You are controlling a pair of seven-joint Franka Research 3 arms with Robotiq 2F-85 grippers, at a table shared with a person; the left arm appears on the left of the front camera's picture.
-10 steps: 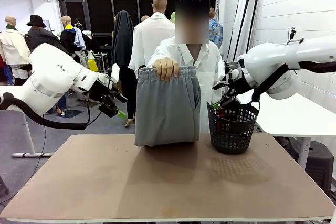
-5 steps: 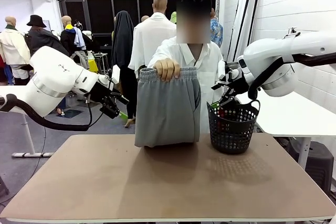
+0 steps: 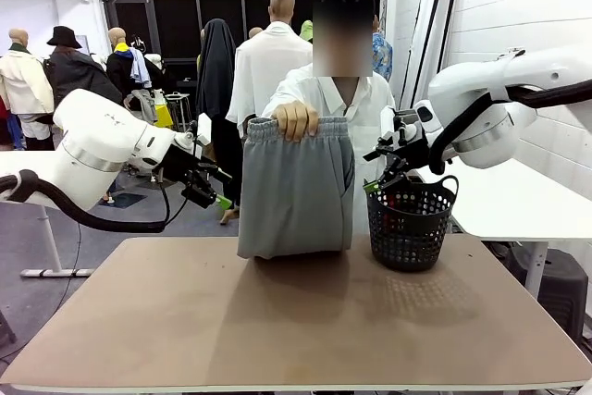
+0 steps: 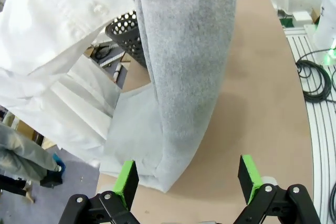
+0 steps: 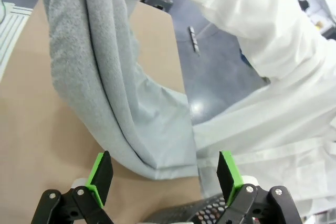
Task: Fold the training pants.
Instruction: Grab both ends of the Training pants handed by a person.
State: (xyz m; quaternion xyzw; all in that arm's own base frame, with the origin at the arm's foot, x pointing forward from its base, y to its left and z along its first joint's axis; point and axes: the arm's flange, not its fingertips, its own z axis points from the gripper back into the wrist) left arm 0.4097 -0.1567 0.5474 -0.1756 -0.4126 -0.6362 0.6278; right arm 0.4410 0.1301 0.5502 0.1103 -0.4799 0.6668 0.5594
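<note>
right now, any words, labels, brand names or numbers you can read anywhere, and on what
No text can be read in any view.
Plain light grey soft-fabric training pants: no print or label showing.
Black perforated plastic basket: no label showing.
White left robot arm: faint dark marks on the casing, too small to read.

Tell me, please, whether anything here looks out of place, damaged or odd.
Nothing stands out. A person's hand holds the training pants up by the waistband, hanging straight beside the upright black basket on the table. The left claw and right claw hover open on either side, touching nothing.
</note>
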